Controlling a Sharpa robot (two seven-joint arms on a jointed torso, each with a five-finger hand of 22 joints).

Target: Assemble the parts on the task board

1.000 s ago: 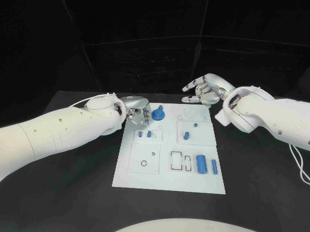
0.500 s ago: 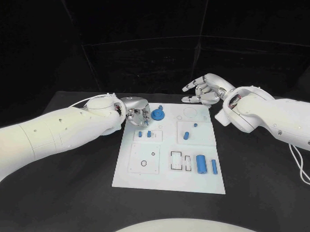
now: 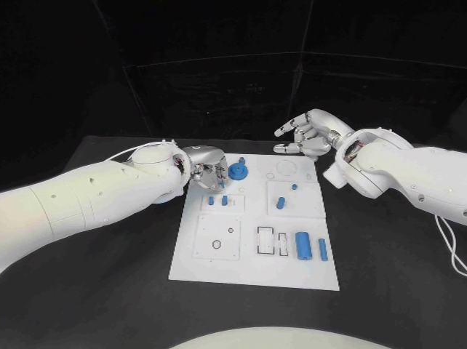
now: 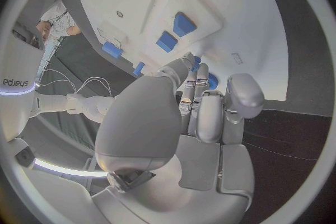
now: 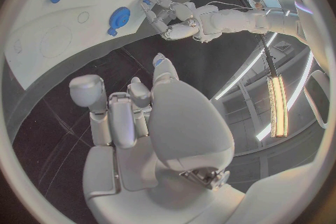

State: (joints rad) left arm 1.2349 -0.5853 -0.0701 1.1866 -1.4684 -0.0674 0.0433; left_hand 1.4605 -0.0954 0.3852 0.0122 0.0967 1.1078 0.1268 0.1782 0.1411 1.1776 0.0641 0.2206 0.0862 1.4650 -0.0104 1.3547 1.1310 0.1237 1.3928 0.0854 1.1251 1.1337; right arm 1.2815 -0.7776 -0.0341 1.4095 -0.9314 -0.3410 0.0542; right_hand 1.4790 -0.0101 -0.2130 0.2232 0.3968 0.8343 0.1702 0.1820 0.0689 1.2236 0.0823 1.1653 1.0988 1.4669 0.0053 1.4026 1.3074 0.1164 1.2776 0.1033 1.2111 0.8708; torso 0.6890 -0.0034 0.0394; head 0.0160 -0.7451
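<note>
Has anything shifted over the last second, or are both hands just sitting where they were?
Nothing visibly changed. The left hand stays beside the round blue part at the far left of the task board, and the right hand still hovers empty beyond the board's far edge. The other blue parts lie where they were.

From my seat, the flat white task board looks like smooth matt plastic, and the small blue plastic parts on it have a soft sheen. The black table reads dull, cloth-like. Both silver metal hands, left hand and right hand, gleam; the white arm shells are glossy plastic.
</note>
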